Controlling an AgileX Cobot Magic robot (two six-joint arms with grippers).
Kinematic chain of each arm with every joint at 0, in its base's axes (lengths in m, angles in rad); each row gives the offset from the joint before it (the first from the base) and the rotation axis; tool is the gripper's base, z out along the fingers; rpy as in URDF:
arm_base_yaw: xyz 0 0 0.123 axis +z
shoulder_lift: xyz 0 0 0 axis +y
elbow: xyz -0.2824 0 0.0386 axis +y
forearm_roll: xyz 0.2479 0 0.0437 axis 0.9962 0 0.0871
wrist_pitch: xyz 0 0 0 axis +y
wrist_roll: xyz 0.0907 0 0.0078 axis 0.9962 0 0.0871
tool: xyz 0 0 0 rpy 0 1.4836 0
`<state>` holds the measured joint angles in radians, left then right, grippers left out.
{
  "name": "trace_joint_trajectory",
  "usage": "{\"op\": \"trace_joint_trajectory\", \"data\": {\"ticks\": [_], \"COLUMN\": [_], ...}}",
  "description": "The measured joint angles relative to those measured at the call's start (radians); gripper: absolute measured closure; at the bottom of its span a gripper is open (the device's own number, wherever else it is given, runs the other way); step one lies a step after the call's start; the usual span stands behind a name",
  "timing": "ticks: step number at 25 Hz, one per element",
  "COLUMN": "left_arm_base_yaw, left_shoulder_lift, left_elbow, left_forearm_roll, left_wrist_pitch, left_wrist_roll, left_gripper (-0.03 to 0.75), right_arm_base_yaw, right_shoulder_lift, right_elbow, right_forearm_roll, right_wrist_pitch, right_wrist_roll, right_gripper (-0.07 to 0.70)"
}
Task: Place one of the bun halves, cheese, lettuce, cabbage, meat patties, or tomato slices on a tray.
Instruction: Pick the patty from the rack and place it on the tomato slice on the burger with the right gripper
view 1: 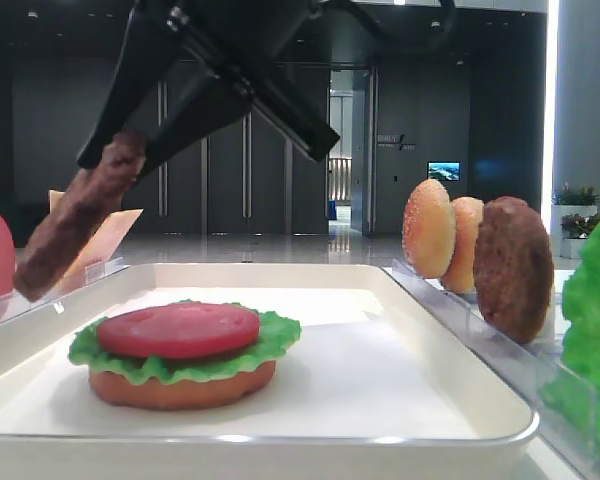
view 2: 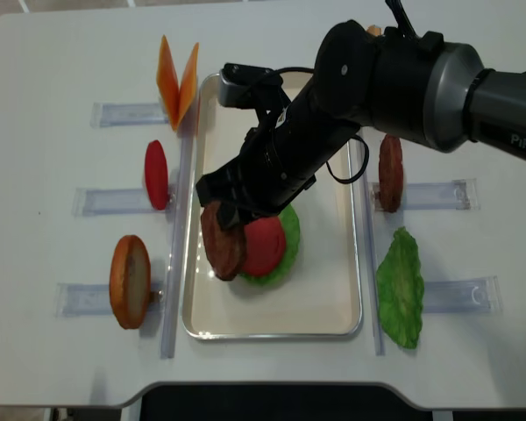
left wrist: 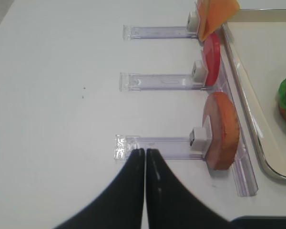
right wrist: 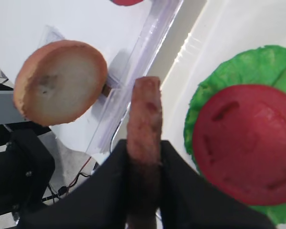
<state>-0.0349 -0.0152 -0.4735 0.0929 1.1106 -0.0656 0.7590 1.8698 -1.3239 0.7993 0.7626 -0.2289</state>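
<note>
On the bench (view 2: 53, 53) we see the tray (view 2: 333, 298), and on it a stack: bun half (view 1: 180, 388), lettuce (view 1: 280, 335), tomato slice (view 1: 178, 330). Our right end effector (view 2: 223, 210) is clamped on a meat patty (view 2: 221, 241) held on edge — over the tray's left side, the stack just to its right (nearly touching in the overhead view). We judge the patty must tip flat and shift right. Our left end effector (left wrist: 145, 151) is closed, empty, well apart — out in front of the bench.

The only readable lettering is "PIPER", cut off at the frame edge, in white on the grey robot arm (view 2: 508, 101); the far wall sign stays illegible.
</note>
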Motion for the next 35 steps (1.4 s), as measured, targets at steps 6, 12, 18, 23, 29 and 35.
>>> {"op": "trace_joint_trajectory", "data": {"ticks": [6, 12, 18, 23, 29, 35], "left_arm_base_yaw": [0.000, 0.000, 0.000, 0.000, 0.000, 0.000], "left_shoulder_lift": [0.000, 0.000, 0.000, 0.000, 0.000, 0.000], "left_elbow": [0.000, 0.000, 0.000, 0.000, 0.000, 0.000], "left_forearm_roll": [0.000, 0.000, 0.000, 0.000, 0.000, 0.000], "left_wrist_pitch": [0.000, 0.000, 0.000, 0.000, 0.000, 0.000], "left_wrist_roll": [0.000, 0.000, 0.000, 0.000, 0.000, 0.000], "left_gripper": [0.722, 0.722, 0.722, 0.722, 0.722, 0.722], "right_arm_base_yaw": [-0.032, -0.054, -0.069, -0.081, -0.086, -0.089], "right_shoulder_lift": [0.019, 0.019, 0.019, 0.020, 0.038, 0.039], "right_elbow": [0.000, 0.000, 0.000, 0.000, 0.000, 0.000], "right_forearm_roll": [0.000, -0.001, -0.001, -0.001, 0.001, 0.029], "right_wrist_pitch": [-0.007, -0.004, 0.030, 0.044, 0.067, 0.070], "right_wrist_roll": [-0.009, -0.013, -0.015, -0.015, -0.015, -0.031], "right_gripper": [0.512, 0.512, 0.512, 0.512, 0.512, 0.512]}}
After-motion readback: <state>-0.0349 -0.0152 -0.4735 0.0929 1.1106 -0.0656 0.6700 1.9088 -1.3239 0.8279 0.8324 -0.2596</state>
